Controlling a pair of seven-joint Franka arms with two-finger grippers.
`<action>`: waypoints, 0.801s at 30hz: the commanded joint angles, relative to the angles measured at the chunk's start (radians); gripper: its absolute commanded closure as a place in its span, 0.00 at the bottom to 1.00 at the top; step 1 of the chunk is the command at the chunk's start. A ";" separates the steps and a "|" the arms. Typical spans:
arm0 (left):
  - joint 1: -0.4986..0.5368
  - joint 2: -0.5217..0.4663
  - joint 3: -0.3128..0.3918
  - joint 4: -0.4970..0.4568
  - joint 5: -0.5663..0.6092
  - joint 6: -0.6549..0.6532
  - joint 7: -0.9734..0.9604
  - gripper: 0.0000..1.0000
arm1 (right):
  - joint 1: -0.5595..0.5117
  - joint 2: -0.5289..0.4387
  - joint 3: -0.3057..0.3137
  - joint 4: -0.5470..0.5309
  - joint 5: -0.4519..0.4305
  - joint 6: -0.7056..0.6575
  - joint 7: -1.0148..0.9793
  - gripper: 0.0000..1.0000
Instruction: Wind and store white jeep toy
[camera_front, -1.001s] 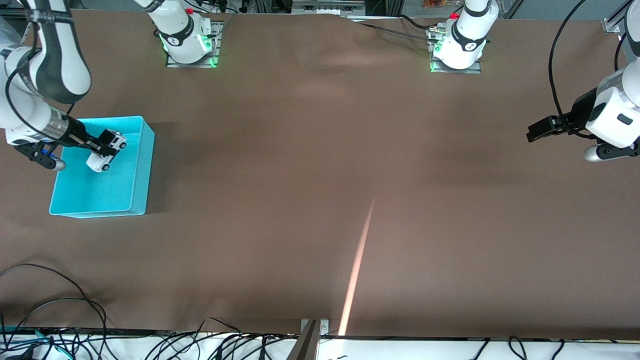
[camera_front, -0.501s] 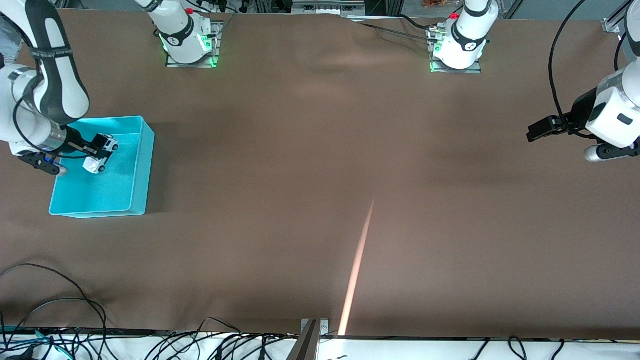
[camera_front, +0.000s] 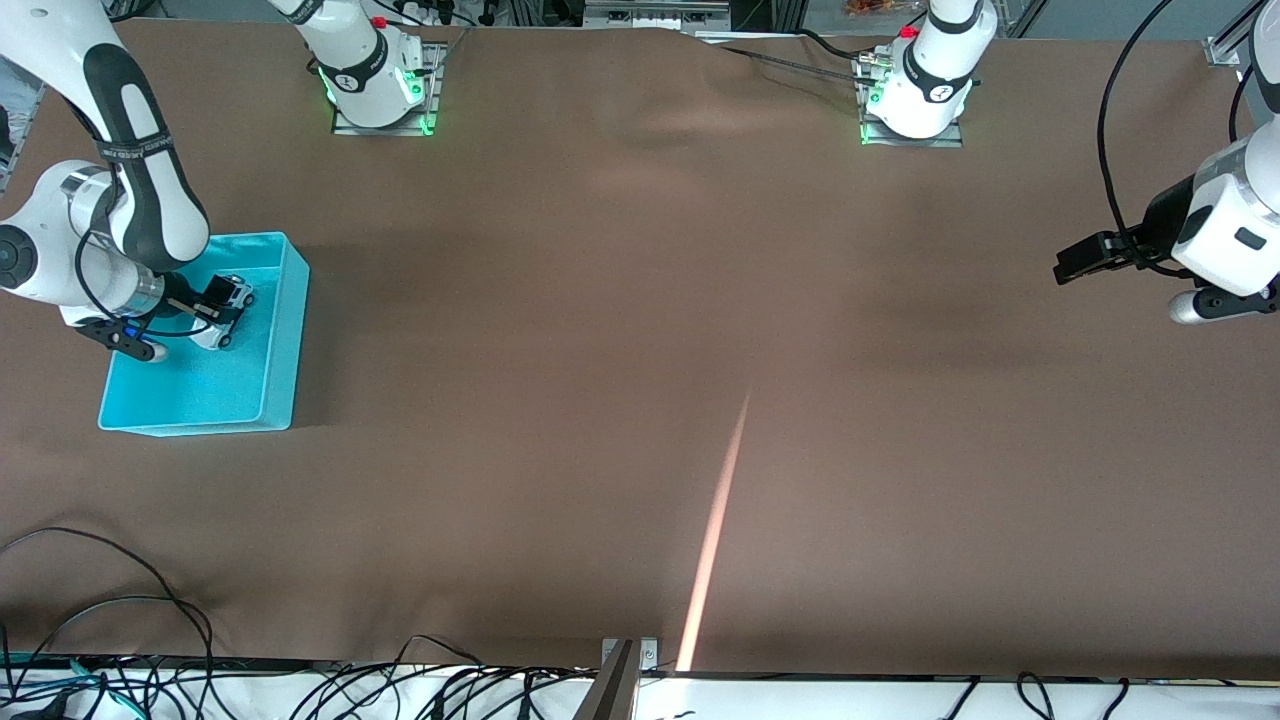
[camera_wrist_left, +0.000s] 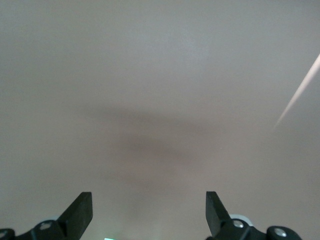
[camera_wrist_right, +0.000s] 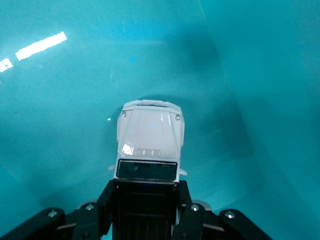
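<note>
My right gripper (camera_front: 222, 303) is clamped on the white jeep toy (camera_front: 228, 305), pinching its cab from both sides with the hood poking out ahead. It's down inside the cyan bin (camera_front: 285, 330), at the right arm's end of the bench (camera_front: 640, 400); arm bent low over the bin. My left gripper (camera_front: 1068, 268) waits, jaws wide, holding nothing, over bare bench at its own end.

I'm seeing the white jeep toy (camera_wrist_right: 149, 145) with its rear hiding between the right gripper's (camera_wrist_right: 146, 205) fingers.
</note>
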 joint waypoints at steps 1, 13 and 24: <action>0.003 -0.014 0.003 -0.016 -0.013 0.005 0.017 0.00 | -0.013 0.017 0.001 0.005 -0.017 0.029 -0.010 1.00; 0.003 -0.014 0.003 -0.016 -0.013 0.005 0.016 0.00 | -0.019 0.041 0.001 -0.015 -0.014 0.081 0.008 0.93; 0.003 -0.012 0.003 -0.017 -0.013 0.005 0.016 0.00 | -0.034 0.057 0.001 -0.017 -0.014 0.089 0.008 0.42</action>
